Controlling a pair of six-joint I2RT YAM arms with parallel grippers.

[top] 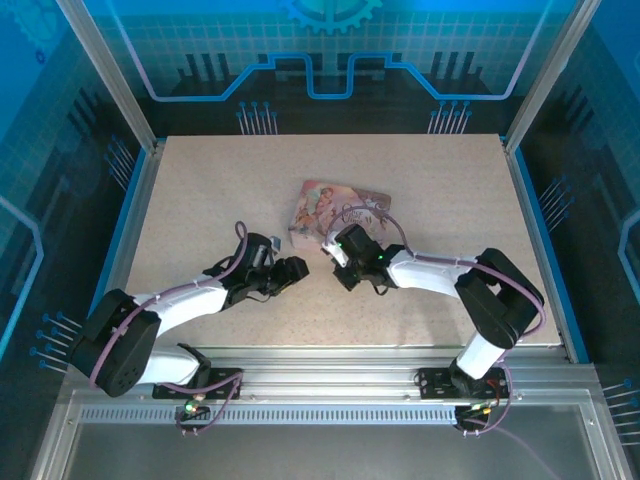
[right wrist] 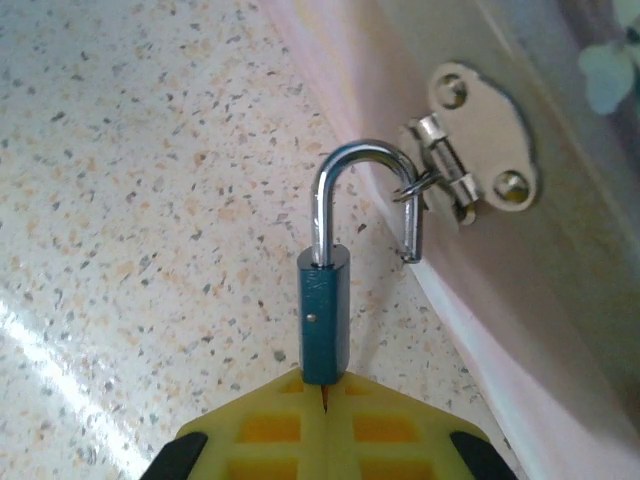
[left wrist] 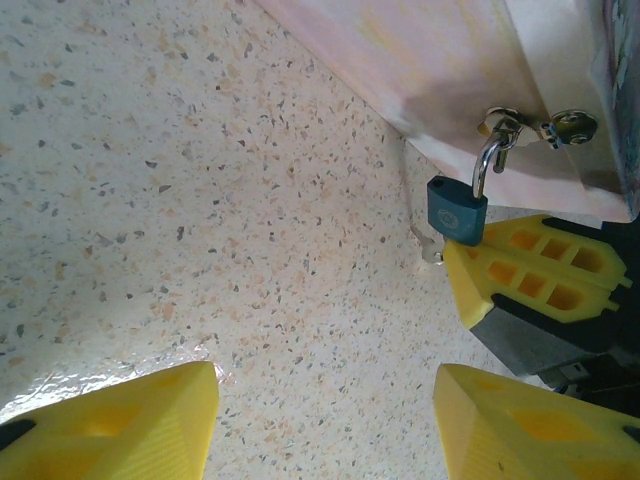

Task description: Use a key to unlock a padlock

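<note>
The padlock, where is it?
In the right wrist view, the teal metal padlock hooks onto the silver hasp on the pink box, its bottom against the tips of the closed right gripper.

The padlock (right wrist: 324, 310) hides its underside against the closed right tool (right wrist: 323, 392).

On my rig: left arm (top: 185, 298), right arm (top: 430, 272), both with white links, black joints and lilac cables (top: 412, 256) strapped along them. Fingers (left wrist: 130, 425): yellow moulded plastic, wedge-shaped, square pockets, black mounts. Bases (top: 205, 385): black, small green lights.
</note>
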